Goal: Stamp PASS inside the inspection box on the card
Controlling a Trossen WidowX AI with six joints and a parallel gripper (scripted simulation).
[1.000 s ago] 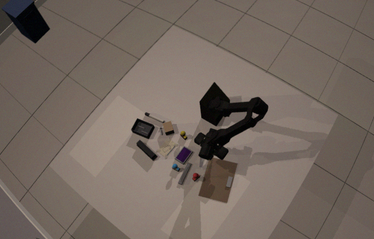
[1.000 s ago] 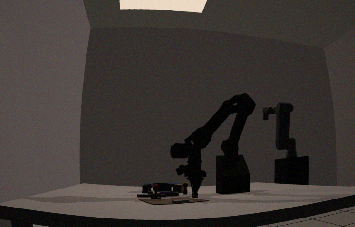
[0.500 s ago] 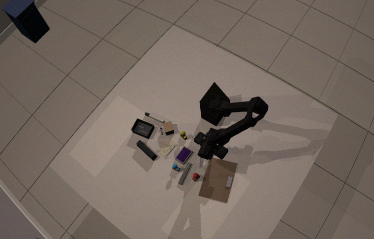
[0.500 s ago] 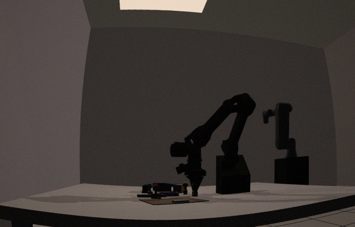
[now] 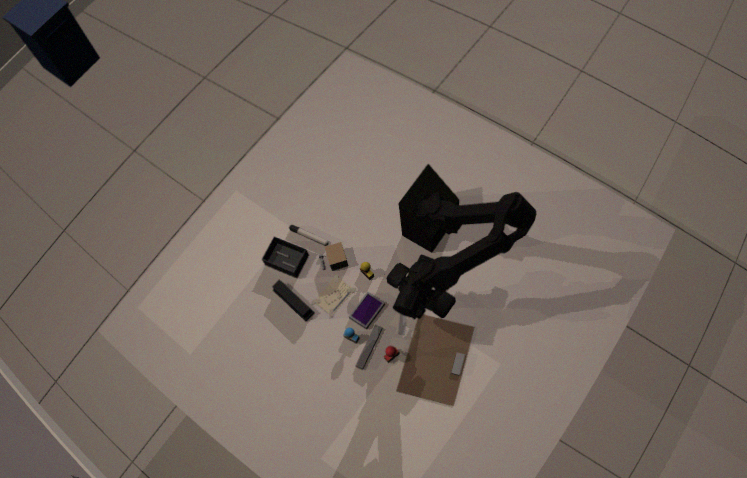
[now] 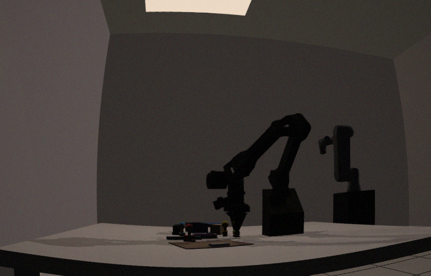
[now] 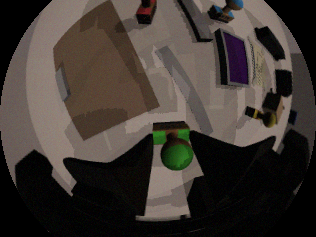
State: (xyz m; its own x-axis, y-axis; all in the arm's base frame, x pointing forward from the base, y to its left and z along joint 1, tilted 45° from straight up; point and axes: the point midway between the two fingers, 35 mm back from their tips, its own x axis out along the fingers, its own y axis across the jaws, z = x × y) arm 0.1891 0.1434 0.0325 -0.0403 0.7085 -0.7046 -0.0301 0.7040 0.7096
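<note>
Seeing the pale table [image 5: 305,148] [image 6: 124,253] [image 7: 42,99] first, with the black arm [image 5: 480,255] [image 6: 261,147] on it, bent high at the elbow and angled down to upright fingers [image 6: 237,220]. Can find the brown board [image 5: 435,362] [image 6: 192,243] [image 7: 100,64] on the near side in the top view, its pale clip towards the right. Farther left, can pick out a black tray [image 5: 278,268], a black block [image 5: 293,300] and a cream sheet [image 5: 334,298] with marks too small to read. Between sheet and arm, can see the purple ink pad [image 5: 367,309] [image 7: 235,58], with a grey bar [image 5: 369,347] [image 7: 197,24] just nearer. Around the pad, can count yellow [image 5: 365,268] [image 7: 269,118], blue [image 5: 350,333] [image 7: 233,4] and red [image 5: 390,351] [image 7: 146,9] stamps. Gripping the green-knobbed stamp [image 7: 177,155] between the fingers, beside the board and apart from the pad. Cannot read PASS anywhere, nor tell whether that stamp bears it.
</note>
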